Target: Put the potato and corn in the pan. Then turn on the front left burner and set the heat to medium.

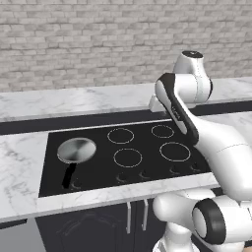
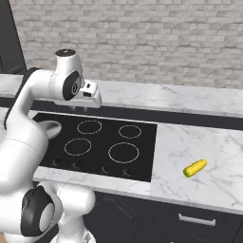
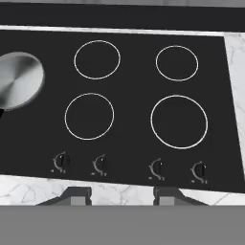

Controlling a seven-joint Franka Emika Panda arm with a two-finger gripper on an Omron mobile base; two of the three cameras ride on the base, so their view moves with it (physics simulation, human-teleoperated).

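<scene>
The pan (image 1: pixel 77 149), shiny grey with a black handle pointing toward the front edge, sits at the left end of the black cooktop (image 1: pixel 147 145); the hand view shows the pan (image 3: pixel 17 79) at its left edge. The corn (image 2: pixel 195 168) lies on the marble counter right of the cooktop. The potato is out of view. My gripper (image 2: pixel 83 107) hangs high above the rear middle of the cooktop, far from both pan and corn. In the hand view the gripper (image 3: pixel 122 195) is open, its tips apart with nothing between them.
Four ringed burners (image 3: pixel 89 116) lie right of the pan. Several knobs (image 3: pixel 99 164) line the cooktop's front edge. Marble counter (image 2: pixel 204 142) flanks the cooktop, and a brick wall (image 1: pixel 98 44) rises behind a raised marble ledge.
</scene>
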